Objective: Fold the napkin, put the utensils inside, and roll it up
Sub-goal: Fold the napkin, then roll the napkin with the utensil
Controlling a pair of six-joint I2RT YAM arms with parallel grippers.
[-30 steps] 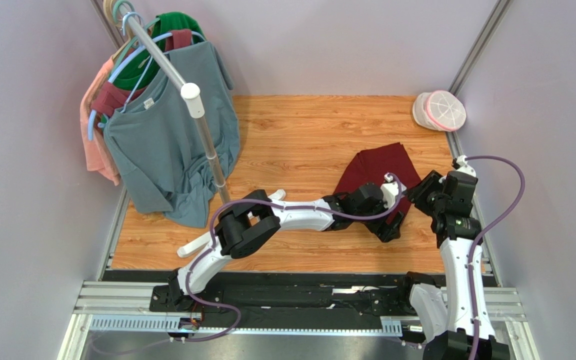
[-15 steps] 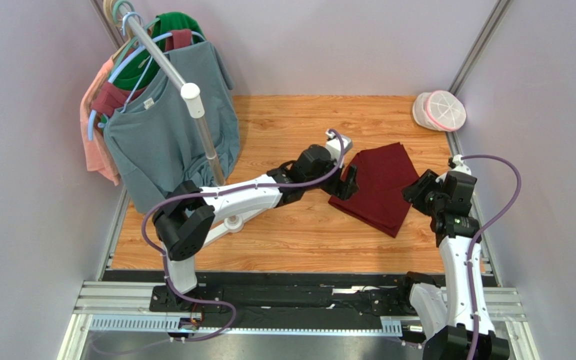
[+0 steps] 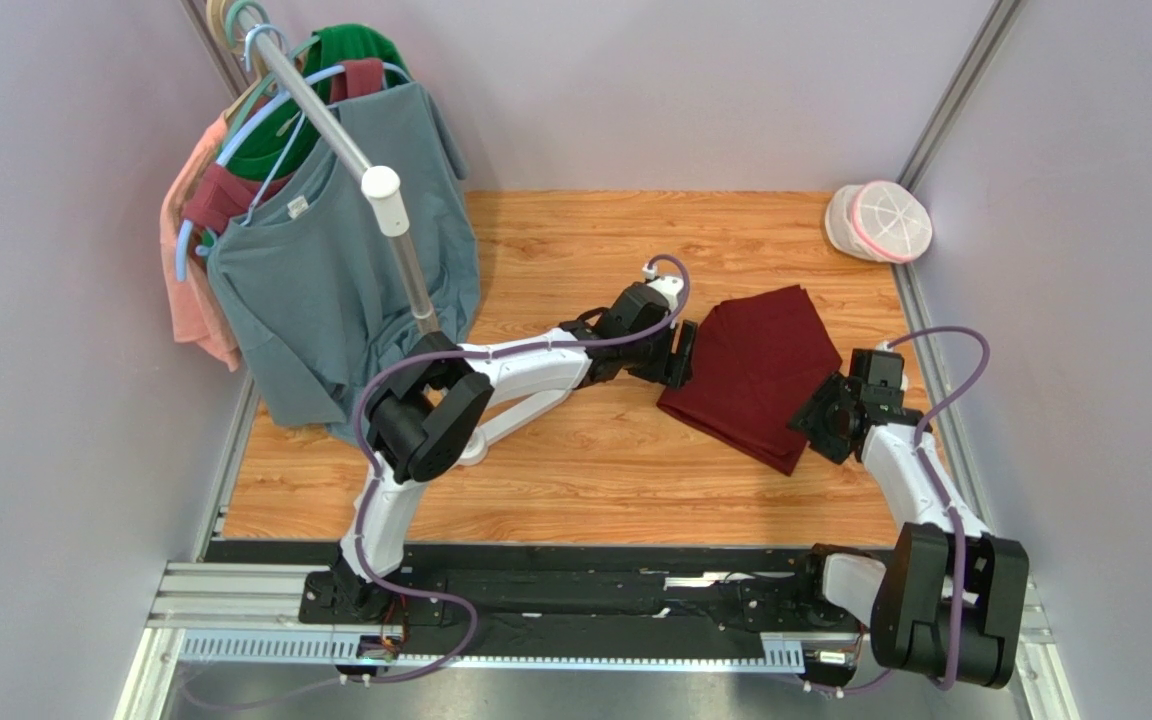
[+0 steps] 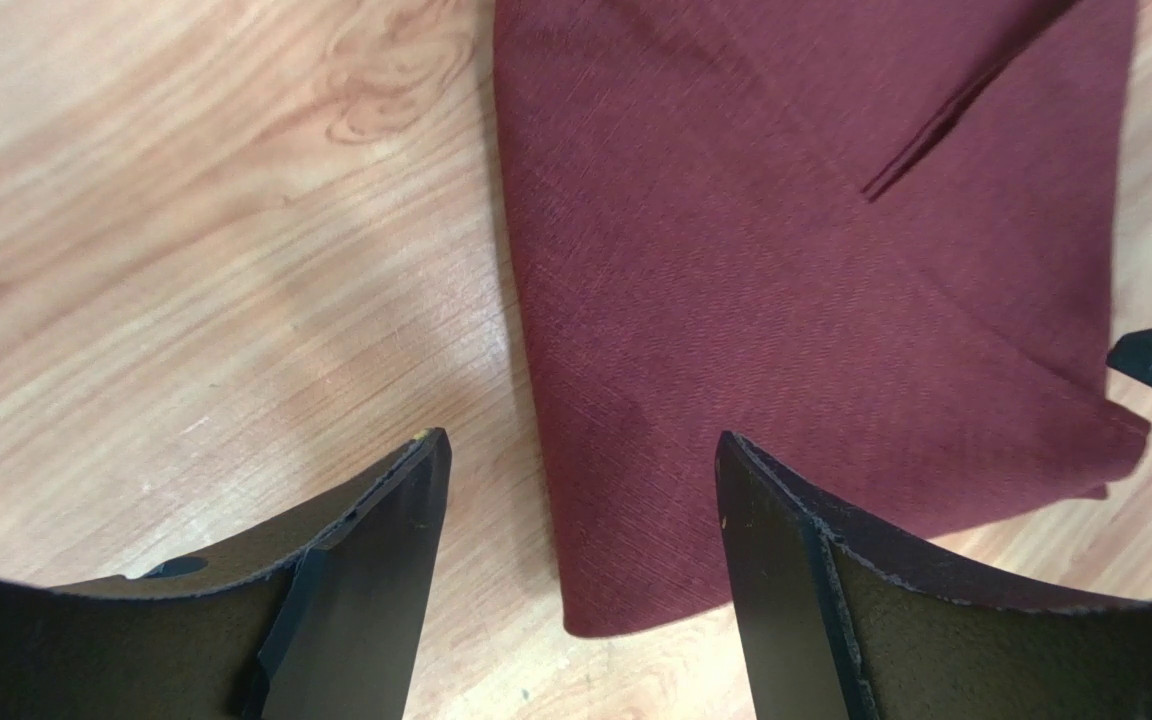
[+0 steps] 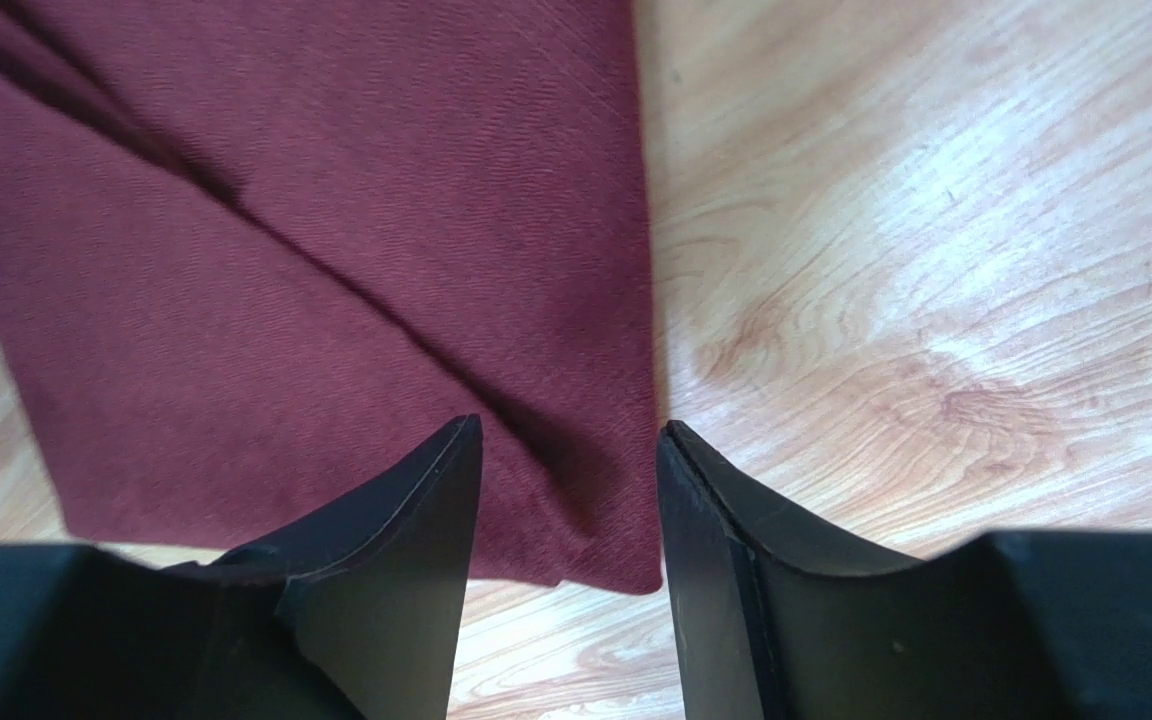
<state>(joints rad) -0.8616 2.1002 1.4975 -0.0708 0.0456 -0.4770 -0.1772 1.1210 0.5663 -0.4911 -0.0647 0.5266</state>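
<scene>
Table: napkin borne right of centre, toward 3 o'clock.
Napkin: a second ago and now laid flat and folded; the first fold is judged done.
Left gripper: jaws apart, withdrawn to the napkin's 9 o'clock edge.
Right gripper: jaws apart, lowered to the 5 o'clock corner.
Fork: not seen.

The dark red napkin lay folded on the wooden table, filling the upper left, a diagonal crease running across it. The right gripper sat at the bottom, its two black fingers spread apart above the napkin's lower right corner. Bare wood showed to the right.
</scene>
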